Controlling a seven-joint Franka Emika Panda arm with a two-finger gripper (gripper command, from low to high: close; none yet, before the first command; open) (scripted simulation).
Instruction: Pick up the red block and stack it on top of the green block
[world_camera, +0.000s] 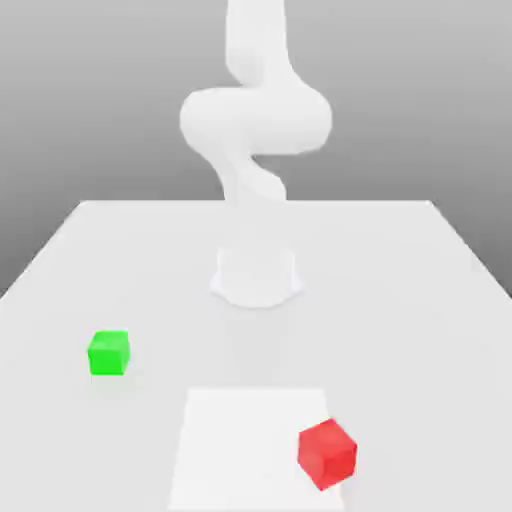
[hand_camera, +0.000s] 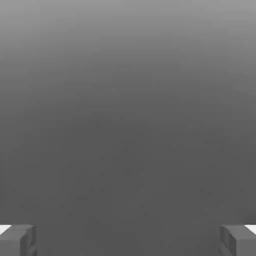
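A red block (world_camera: 327, 453) lies near the table's front edge, toward the exterior view's right, turned at an angle on a paler square patch (world_camera: 240, 430). A green block (world_camera: 108, 353) rests flat on the table at the exterior view's left, farther back than the red one and well apart from it. In the hand view my gripper (hand_camera: 128, 240) stands open, its two grey fingertips (hand_camera: 20, 239) far apart with nothing between them, facing plain grey background. The white arm (world_camera: 255, 120) rises from its base (world_camera: 256, 276) at the table's middle.
The white table (world_camera: 400, 300) stretches wide around both blocks. The arm's round base stands behind the blocks at the centre. The table's side edges run inward toward the back.
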